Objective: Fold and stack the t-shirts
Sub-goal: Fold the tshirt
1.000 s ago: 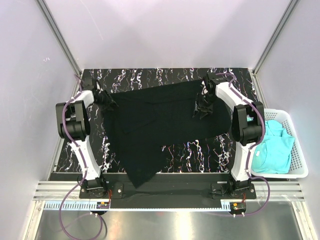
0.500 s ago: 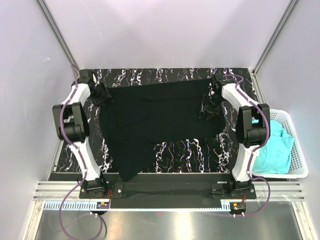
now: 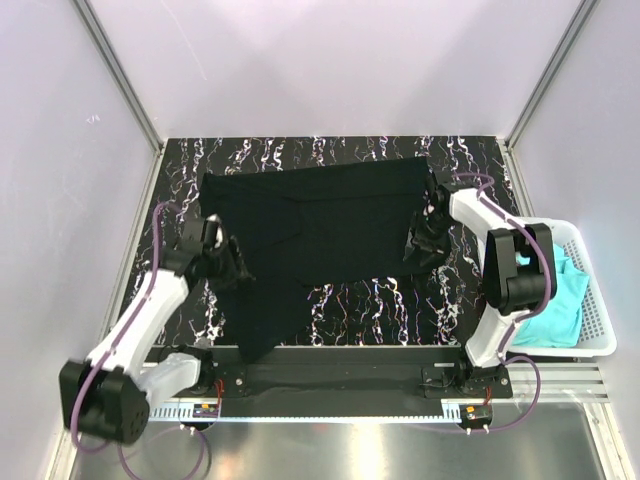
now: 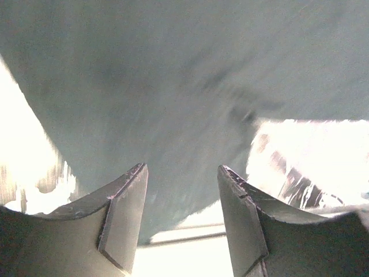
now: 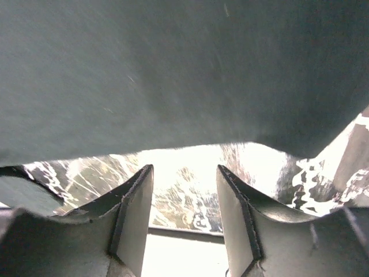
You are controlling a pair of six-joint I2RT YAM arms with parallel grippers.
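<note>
Left fingers (image 4: pixel 124 219) drawn back; one black t-shirt (image 3: pixel 320 215), one basket (image 3: pixel 597 312)

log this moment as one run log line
black t-shirt: spread on table | left end effector: open, empty | right end effector: open, empty | turquoise t-shirts: in basket

Left wrist view: the black t-shirt (image 4: pixel 173 86) is blurred, its weave unreadable, and is cut off by the top and side edges. Right wrist view: the same cloth runs past the top edge. Top view: the right arm (image 3: pixel 515 268) hides part of the turquoise t-shirts (image 3: pixel 565 300) in the basket (image 3: pixel 600 322).
</note>
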